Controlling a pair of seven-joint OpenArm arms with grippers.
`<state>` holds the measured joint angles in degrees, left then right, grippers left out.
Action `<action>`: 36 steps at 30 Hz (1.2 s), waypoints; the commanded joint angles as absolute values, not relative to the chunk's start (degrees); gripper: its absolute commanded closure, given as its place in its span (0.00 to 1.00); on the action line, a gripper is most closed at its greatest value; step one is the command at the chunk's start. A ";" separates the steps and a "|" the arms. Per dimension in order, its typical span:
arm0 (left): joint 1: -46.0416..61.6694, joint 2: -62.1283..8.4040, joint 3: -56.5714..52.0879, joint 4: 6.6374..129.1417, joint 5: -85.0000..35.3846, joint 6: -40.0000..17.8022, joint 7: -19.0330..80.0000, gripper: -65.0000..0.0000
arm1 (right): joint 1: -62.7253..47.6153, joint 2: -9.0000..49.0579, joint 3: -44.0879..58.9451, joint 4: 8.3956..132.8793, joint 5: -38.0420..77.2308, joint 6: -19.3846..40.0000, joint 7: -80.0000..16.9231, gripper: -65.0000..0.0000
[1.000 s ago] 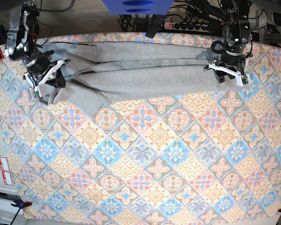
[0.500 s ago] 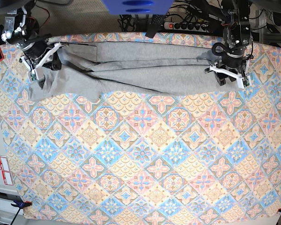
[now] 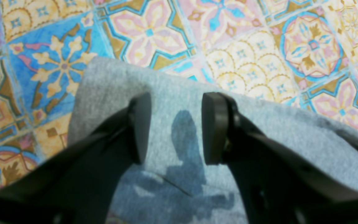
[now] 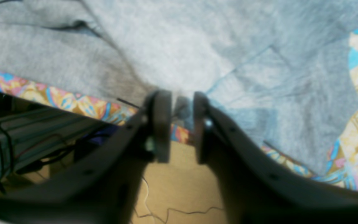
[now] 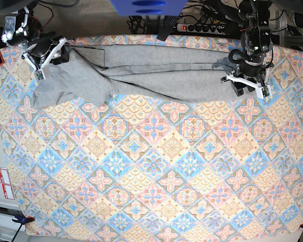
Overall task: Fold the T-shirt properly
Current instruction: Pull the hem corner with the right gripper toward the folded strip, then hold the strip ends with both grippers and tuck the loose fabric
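The grey T-shirt (image 5: pixel 156 75) lies stretched in a long band along the far side of the table, with creases near its left end. My right gripper (image 5: pixel 53 56) is at that left end, by the far corner. In the right wrist view its fingers (image 4: pixel 162 124) stand a little apart, so it is open, with a fold of the T-shirt (image 4: pixel 197 40) still between the tips. My left gripper (image 5: pixel 245 89) hovers over the shirt's right end. It is open, and its pads (image 3: pixel 214 127) sit above flat grey T-shirt cloth (image 3: pixel 278 130) without pinching it.
The patterned tablecloth (image 5: pixel 151 166) covers the whole table. Behind the far edge lie a power strip (image 5: pixel 202 27), cables and a blue object (image 5: pixel 146 6). The right wrist view looks past the table edge to the floor (image 4: pixel 179 193). A clamp (image 5: pixel 20 219) grips the near-left corner.
My right gripper carried the shirt's left end up toward the far-left corner, drawing the cloth flatter, and its jaws have now parted. The left arm has barely moved.
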<state>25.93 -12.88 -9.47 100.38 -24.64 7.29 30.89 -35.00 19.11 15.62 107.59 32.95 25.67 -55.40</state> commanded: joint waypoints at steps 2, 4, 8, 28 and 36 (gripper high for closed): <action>26.42 -14.11 -9.89 101.67 -24.75 7.16 30.02 0.61 | -32.22 19.65 16.13 108.62 33.63 25.80 -53.93 0.72; 27.38 -16.84 -9.89 101.67 -24.75 7.16 30.02 0.61 | -29.93 17.89 16.04 108.53 33.63 25.80 -53.93 0.73; 28.97 -20.44 -9.71 101.67 -24.75 7.16 30.64 0.61 | -25.27 15.08 15.52 108.18 33.71 25.80 -54.37 0.73; 28.79 -28.88 -7.69 98.07 -23.96 6.99 39.43 0.37 | -20.18 13.32 6.20 106.51 22.73 25.80 -54.02 0.72; 25.45 -29.67 -4.00 92.26 -24.04 6.99 39.08 0.37 | -20.09 13.32 6.29 106.51 22.73 25.80 -54.02 0.72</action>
